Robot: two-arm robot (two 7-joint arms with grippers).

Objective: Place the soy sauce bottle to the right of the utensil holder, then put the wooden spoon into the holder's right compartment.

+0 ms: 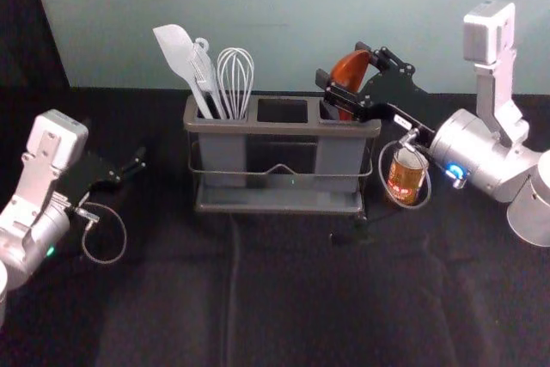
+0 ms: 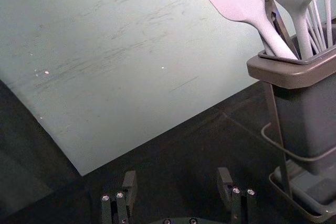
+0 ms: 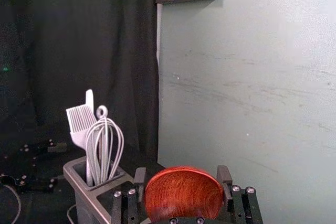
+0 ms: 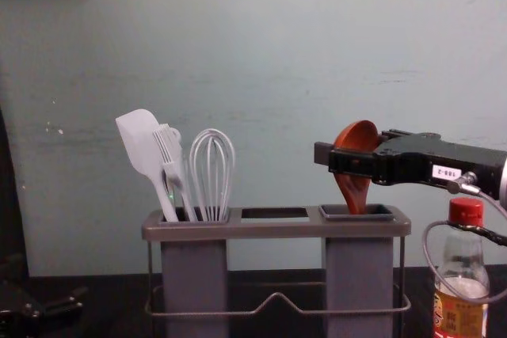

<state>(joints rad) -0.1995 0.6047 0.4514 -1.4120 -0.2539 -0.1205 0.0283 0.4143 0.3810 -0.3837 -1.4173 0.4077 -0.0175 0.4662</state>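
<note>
With the right gripper (image 3: 181, 176), reaching in above the right end of the utensil holder (image 4: 277, 229) and working on the second half of the task. Parking the left gripper (image 2: 177, 179) idle, fingers spread apart, off to the holder's left. Seeing the soy sauce bottle (image 4: 460, 318) standing upright just beside the holder, on its right, so counting that first placement as done. Holding the wooden spoon (image 4: 362, 136) clasped between the right fingers, bowl up, handle running down into the right compartment (image 4: 359, 275). Judging insertion as nearly finished, lacking probably only a little lowering, then letting go and backing away.
</note>
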